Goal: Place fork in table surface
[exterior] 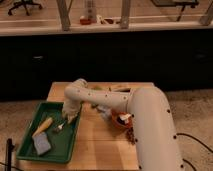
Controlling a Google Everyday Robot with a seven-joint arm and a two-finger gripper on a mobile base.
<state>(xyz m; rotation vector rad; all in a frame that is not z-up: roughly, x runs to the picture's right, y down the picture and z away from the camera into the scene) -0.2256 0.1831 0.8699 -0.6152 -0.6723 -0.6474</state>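
Your gripper [70, 116] hangs pointing down over the right half of the green rectangular plastic tray [57, 144]; you cannot tell whether it grips anything. Just below it you see the small slim silvery metal fork [61, 126], inside the tray near its right wall. A yellow-handled tool [43, 127] lies in the tray's left half. The light tan wooden table surface [100, 145] stretches right of the tray.

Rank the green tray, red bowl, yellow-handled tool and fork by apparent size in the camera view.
1. green tray
2-3. red bowl and yellow-handled tool: similar, and the arm hides part of the bowl, so unranked
4. fork
The claw hangs over the tray's right side, by the fork.
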